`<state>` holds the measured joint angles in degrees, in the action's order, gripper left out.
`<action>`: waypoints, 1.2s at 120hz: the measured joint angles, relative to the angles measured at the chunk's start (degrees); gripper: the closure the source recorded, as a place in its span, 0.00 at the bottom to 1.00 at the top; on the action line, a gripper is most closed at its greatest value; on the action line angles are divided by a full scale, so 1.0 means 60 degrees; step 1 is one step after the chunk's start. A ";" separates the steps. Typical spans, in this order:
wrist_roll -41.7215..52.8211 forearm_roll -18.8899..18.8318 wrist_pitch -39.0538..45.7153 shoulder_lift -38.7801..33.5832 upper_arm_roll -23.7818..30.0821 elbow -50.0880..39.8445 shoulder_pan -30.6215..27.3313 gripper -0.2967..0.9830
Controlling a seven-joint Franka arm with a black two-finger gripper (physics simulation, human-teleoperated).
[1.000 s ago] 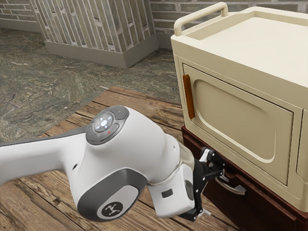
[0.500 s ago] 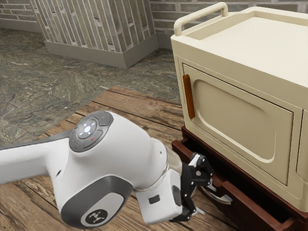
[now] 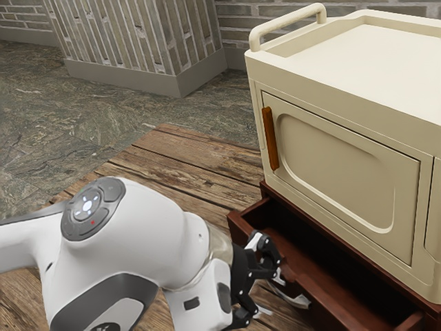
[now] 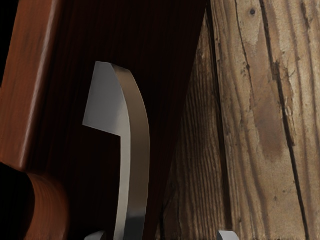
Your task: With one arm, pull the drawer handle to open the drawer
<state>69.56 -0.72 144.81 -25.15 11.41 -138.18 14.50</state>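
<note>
Drawer [image 3: 325,298], one, open, seemingly one handle [image 4: 138,135]

Exterior view, clock face centred on the frame. Cream cabinet [image 3: 344,89]: spans 1 to 4 o'clock; top recessed like a tray. Rounded rail [image 3: 286,26] of same cream at 1 o'clock. Cabinet door [image 3: 337,169] at 3 o'clock, shut, with a round-cornered inset; brown handle [image 3: 269,138], near upright, at 2 o'clock. Slatted block [image 3: 138,34] on grey base [image 3: 138,77]: 11 o'clock. Brick wall [image 3: 238,34]: 12 o'clock, behind. Veined stone floor [image 3: 69,131]: between 9 and 10 o'clock. Wooden planks [image 3: 196,169]: centre toward 7 o'clock; wrist view gives grain, dark seams, one small knot [image 4: 252,12].
</note>
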 joint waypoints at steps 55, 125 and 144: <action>-0.0183 -0.0061 -0.0084 -0.0993 -0.0025 -0.0751 0.0056 0.74; -0.0495 -0.0047 -0.0130 -0.1286 -0.0001 -0.0955 0.0055 0.76; -0.0562 -0.0045 -0.0151 -0.1473 0.0017 -0.1115 0.0052 0.75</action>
<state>66.19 -1.00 143.90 -33.99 11.52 -144.87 14.81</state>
